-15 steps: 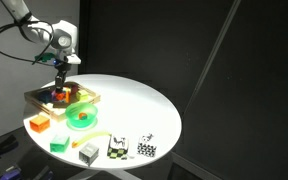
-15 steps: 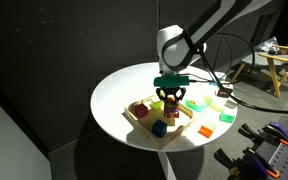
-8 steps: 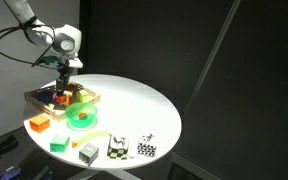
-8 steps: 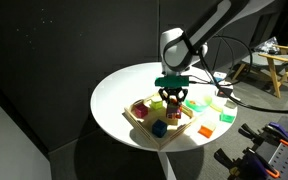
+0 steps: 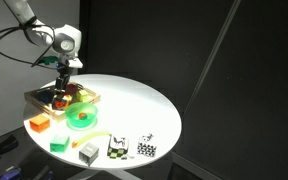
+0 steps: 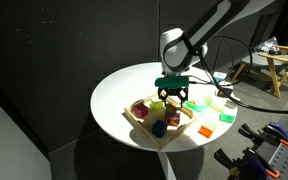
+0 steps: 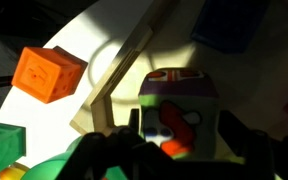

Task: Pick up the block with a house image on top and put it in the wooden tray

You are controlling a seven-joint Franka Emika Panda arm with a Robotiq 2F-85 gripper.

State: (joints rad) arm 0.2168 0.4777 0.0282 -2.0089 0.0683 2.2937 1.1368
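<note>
Wood rim first: in the wrist view the wooden tray [image 7: 134,60] has its edge running diagonally just beside the block with a house image [image 7: 179,100]. The block is seen on the inner side of that rim, right between the fingers of the gripper [image 7: 179,142]. In an exterior view the gripper [image 6: 171,98] is parked low over the tray [image 6: 144,130].

So the pick-up and the carry are judged done. What's left is probably just the letting go and the backing off. Whether the block is sat on the tray floor or hung a touch above it can't be made out.

As for the jaws: they're spread wider than the block, one on each side. It's being freed, not squeezed.

Looks-wise it's a small cube with a pale top, and the picture has red in it but is too blurry to be read. The sides are lost in shadow. An orange block [image 7: 49,75] is lying outside the tray, well apart.
</note>
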